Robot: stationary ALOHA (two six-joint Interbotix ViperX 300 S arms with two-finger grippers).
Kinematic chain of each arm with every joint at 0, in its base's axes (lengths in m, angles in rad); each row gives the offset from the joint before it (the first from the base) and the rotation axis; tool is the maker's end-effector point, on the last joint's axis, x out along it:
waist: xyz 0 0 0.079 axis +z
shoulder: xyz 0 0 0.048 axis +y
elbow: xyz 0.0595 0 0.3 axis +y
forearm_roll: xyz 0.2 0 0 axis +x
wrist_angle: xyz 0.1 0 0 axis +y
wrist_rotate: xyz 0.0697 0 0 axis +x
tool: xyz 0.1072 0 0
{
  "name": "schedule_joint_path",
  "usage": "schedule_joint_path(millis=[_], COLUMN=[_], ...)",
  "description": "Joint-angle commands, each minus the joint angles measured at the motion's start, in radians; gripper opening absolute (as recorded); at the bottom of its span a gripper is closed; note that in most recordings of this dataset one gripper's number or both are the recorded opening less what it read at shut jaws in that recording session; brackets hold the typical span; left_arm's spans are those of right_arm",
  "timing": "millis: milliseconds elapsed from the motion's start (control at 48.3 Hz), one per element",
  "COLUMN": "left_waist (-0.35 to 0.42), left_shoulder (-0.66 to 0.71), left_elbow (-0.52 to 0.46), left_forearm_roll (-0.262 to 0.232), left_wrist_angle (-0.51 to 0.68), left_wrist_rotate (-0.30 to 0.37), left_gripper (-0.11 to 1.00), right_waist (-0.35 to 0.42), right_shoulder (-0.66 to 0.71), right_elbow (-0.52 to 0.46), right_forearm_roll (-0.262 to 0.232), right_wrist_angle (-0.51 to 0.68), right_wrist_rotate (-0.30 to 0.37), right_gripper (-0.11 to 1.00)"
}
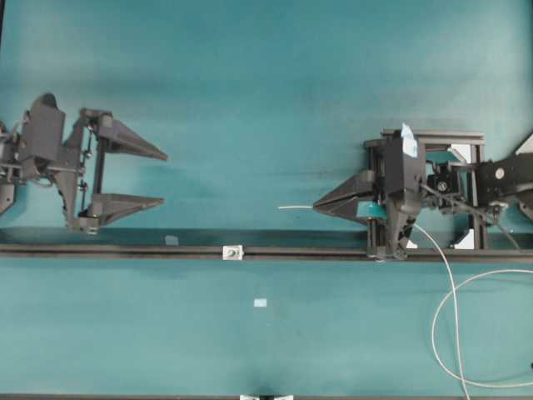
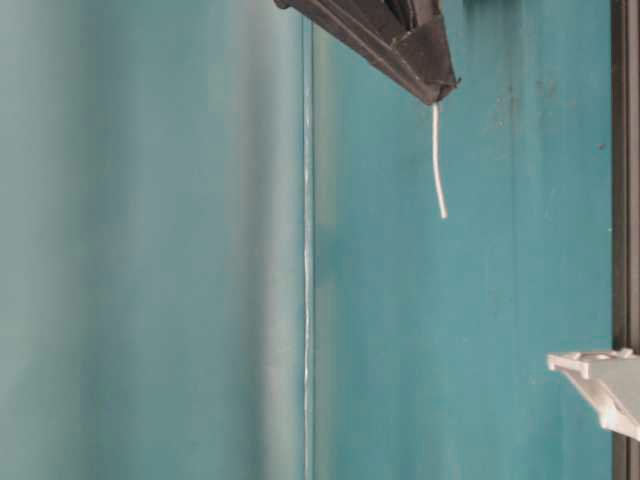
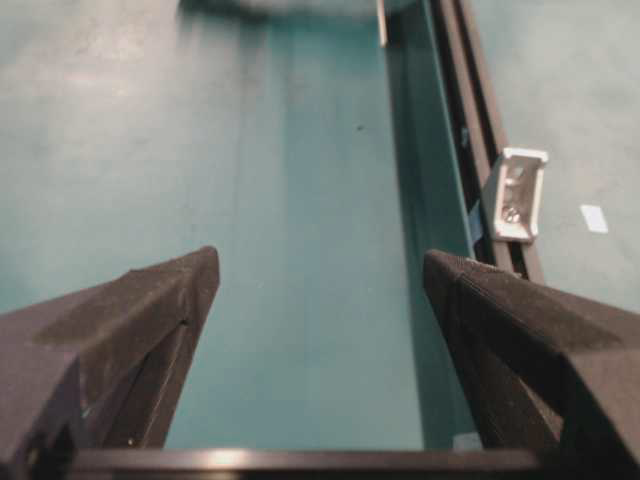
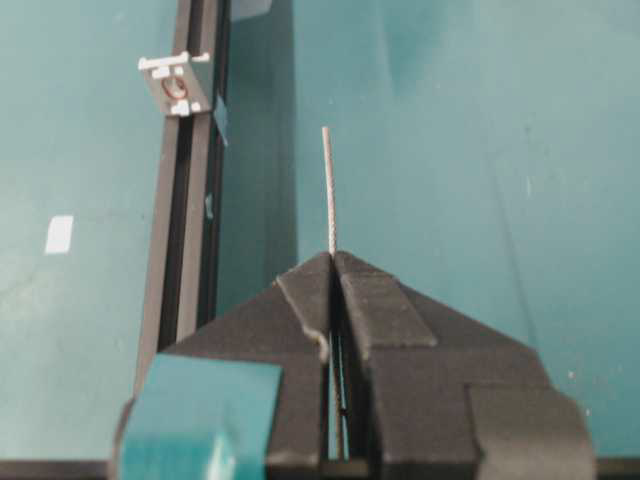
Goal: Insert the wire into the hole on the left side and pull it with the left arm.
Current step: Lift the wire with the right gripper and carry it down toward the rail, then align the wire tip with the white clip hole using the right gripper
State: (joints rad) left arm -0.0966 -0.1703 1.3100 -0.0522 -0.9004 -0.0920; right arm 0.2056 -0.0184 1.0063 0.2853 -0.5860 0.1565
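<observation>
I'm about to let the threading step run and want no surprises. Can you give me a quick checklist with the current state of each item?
1. Right claw shut on the thin pale grey wire: ok.
2. Stiff tip sticks out straight ahead of the claw: ok.
3. Tip lined up with the dark round hole in the small white-silver block on the long black rail: not ok, the block sits off to the side.
4. Left claw open, ready to take the tip: ok.
5. Slack wire behind the right claw free of snags: cannot tell.
</observation>
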Motion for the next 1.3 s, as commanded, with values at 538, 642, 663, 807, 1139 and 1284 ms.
schedule_joint_path(millis=[538,642,663,807,1139,1284], left_waist=[-0.092,-0.109,-0.112,-0.129,-0.146,-0.155], left_shoulder=[0.158,0.181,0.186,0.222,0.291,0.313], left_elbow=[-0.04,-0.048,-0.049,-0.064,-0.094,-0.101], left_forearm_roll=[-0.003,-0.003,-0.002,-0.003,-0.003,-0.003], left_wrist_angle=[-0.152,-0.158,-0.158,-0.167,-0.199,-0.204], left_wrist_rotate=[0.003,0.002,0.002,0.002,0.011,0.012], left_gripper=[0.67,0.67,0.67,0.67,0.67,0.67], right_waist=[0.288,0.302,0.304,0.311,0.337,0.339], right_shoulder=[0.126,0.158,0.163,0.196,0.236,0.262], right_elbow=[-0.074,-0.098,-0.101,-0.121,-0.121,-0.117], right_forearm_roll=[0.506,0.508,0.508,0.508,0.509,0.509], right_wrist_angle=[-0.268,-0.276,-0.278,-0.288,-0.337,-0.364], right_wrist_rotate=[-0.305,-0.305,-0.302,-0.302,-0.302,-0.305], right_gripper=[0.05,0.05,0.05,0.05,0.05,0.05])
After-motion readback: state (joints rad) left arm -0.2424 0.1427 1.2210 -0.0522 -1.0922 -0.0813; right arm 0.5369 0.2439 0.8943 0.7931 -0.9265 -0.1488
